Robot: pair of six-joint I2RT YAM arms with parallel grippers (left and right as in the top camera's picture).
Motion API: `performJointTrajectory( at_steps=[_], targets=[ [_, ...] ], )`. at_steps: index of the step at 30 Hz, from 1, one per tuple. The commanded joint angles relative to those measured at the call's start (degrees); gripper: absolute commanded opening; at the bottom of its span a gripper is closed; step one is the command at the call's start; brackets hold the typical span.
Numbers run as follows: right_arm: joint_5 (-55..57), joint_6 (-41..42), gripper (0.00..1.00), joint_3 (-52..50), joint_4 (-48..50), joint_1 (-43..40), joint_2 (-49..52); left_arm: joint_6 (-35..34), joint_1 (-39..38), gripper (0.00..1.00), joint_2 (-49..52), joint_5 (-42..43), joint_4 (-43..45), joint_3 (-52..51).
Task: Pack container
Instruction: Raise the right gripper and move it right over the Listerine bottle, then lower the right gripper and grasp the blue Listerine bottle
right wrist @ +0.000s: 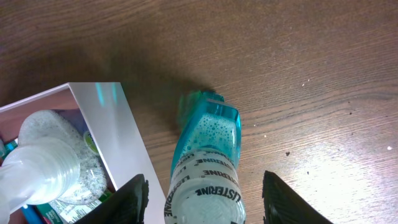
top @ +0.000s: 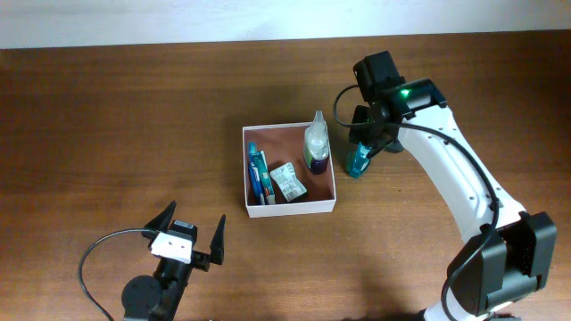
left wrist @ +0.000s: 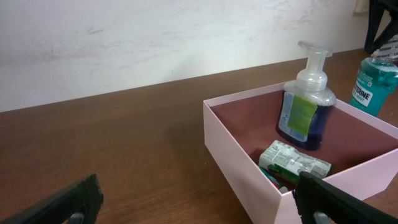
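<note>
The container (top: 290,210) is a square shallow box with white walls and a reddish-brown inside, at the table's middle. It holds a pump soap bottle (top: 316,147), a green-and-white packet (top: 288,181) and blue tubes (top: 259,176). A teal Listerine mouthwash bottle (top: 359,160) stands on the table just outside the container's right wall. My right gripper (top: 373,125) is open right above it; in the right wrist view its fingers (right wrist: 205,199) straddle the bottle (right wrist: 205,155) with gaps on both sides. My left gripper (top: 192,230) is open and empty at the front left.
In the left wrist view the container's near wall (left wrist: 239,155) lies behind the right finger, with the pump bottle (left wrist: 306,106), the packet (left wrist: 293,160) and the mouthwash bottle (left wrist: 373,81) behind. A white wall runs along the table's far edge.
</note>
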Motion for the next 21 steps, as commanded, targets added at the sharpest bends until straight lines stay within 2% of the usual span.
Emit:
performJointTrajectory(
  at_steps=[1,14,21],
  targets=[
    [-0.15,0.39,0.53,-0.59,0.37,0.26,0.68,1.07,0.13,0.99,-0.37,0.61,0.17,-0.55],
    [0.17,0.11,0.53,-2.89,3.06,0.26,0.92,1.07,0.13,1.00,-0.39,0.61,0.20,-0.55],
    [0.96,0.11,0.37,-2.89,3.17,0.26,0.92,1.07,0.13,1.00,-0.39,0.61,0.20,-0.55]
  ],
)
